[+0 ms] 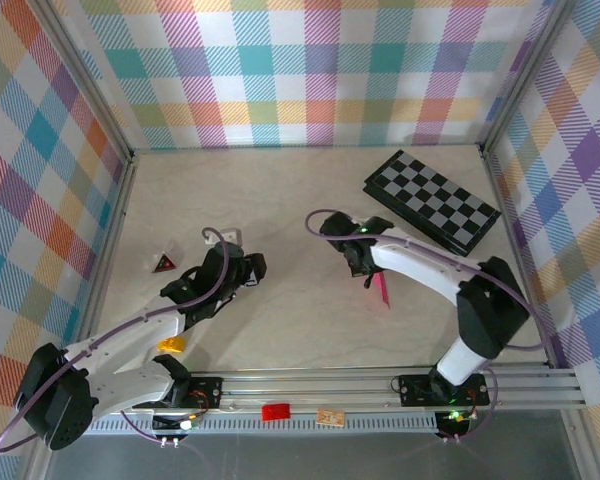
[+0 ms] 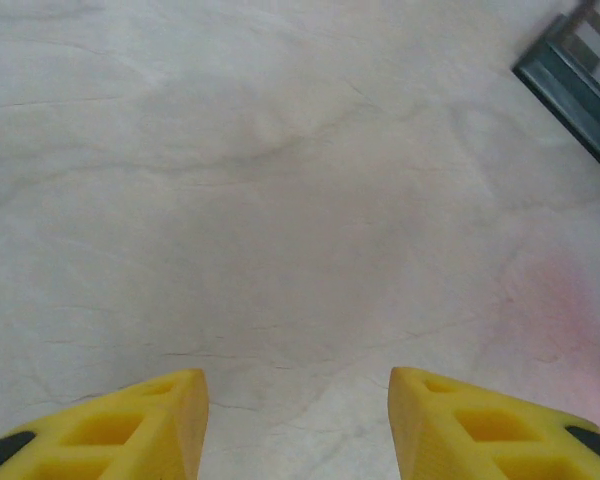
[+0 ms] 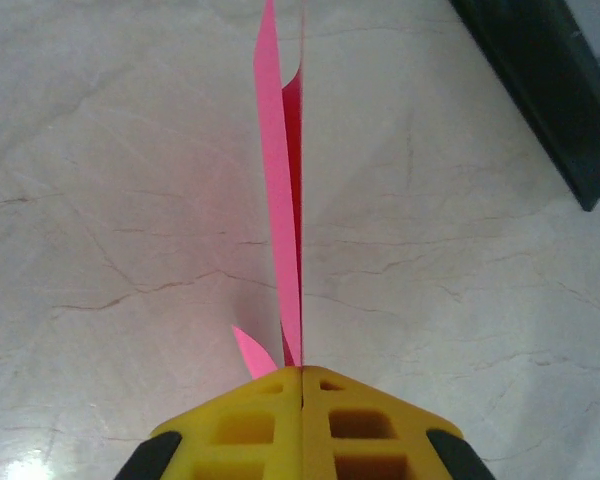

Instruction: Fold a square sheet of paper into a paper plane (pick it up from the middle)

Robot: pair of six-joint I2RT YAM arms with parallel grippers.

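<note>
Paper plane (image 3: 280, 200): a folded magenta-pink sheet seen edge-on in the right wrist view. Its layers lie close together and run toward 12 o'clock from the fingertips, with one small flap curling out at 10 o'clock near the grip. The right gripper (image 3: 302, 375) is clenched on the paper's near end, its yellow fingers pressed together. Whether the far tip touches the table cannot be told.

In the top view the paper plane (image 1: 381, 288) sits right of the table's middle, at 5 o'clock from the right gripper (image 1: 368, 272). The black-and-grey checkerboard (image 1: 432, 200) lies near it at 2 o'clock (its dark edge also crosses the upper right corner of both wrist views).

The left gripper (image 1: 248, 268) is well apart from the paper, at 9 o'clock. In its wrist view the left gripper (image 2: 295, 410) is released, its yellow fingers (image 2: 170, 425) spread over the bare pale table (image 2: 280, 200).

A small dark-red triangular block (image 1: 163, 264) rests at 9 o'clock of the left gripper. A red tag (image 1: 275, 411) lies on the near rail at 6 o'clock.
</note>
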